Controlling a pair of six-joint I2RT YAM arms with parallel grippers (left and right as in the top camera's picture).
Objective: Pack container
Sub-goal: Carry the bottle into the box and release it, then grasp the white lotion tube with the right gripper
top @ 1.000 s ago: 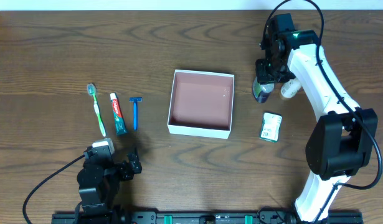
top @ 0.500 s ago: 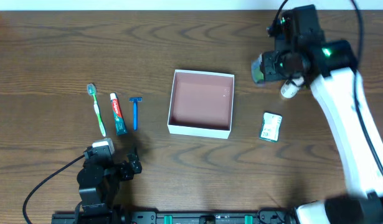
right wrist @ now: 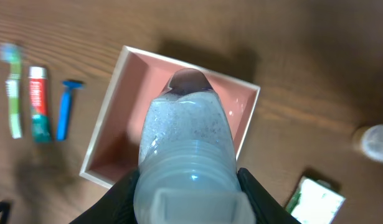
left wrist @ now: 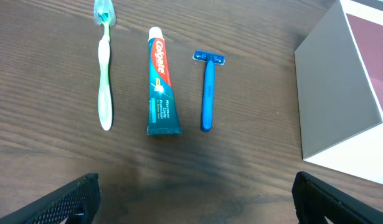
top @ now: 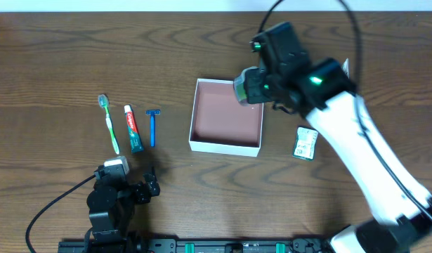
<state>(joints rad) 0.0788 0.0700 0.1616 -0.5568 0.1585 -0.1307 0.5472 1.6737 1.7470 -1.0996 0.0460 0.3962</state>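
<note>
The right arm (top: pixel 356 140) was stretched inward, the right gripper (right wrist: pixel 188 202) clamped on a clear bottle (right wrist: pixel 185 140) above the container (top: pixel 225 147), which was set mid-table. The left gripper (left wrist: pixel 194 193) was posed low, jaws spread.

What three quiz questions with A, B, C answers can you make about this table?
1. Where is the razor?
A) beside the toothpaste
B) in a gripper
C) on a shelf

2. What colour is the toothbrush handle?
A) red
B) green
C) black

3. What is the right gripper doing?
A) open, empty
B) holding the razor
C) shut on the bottle

Answers:
1 A: they lie side by side.
2 B: the handle is green, fading to white.
3 C: its fingers clasp the bottle above the container.
</note>
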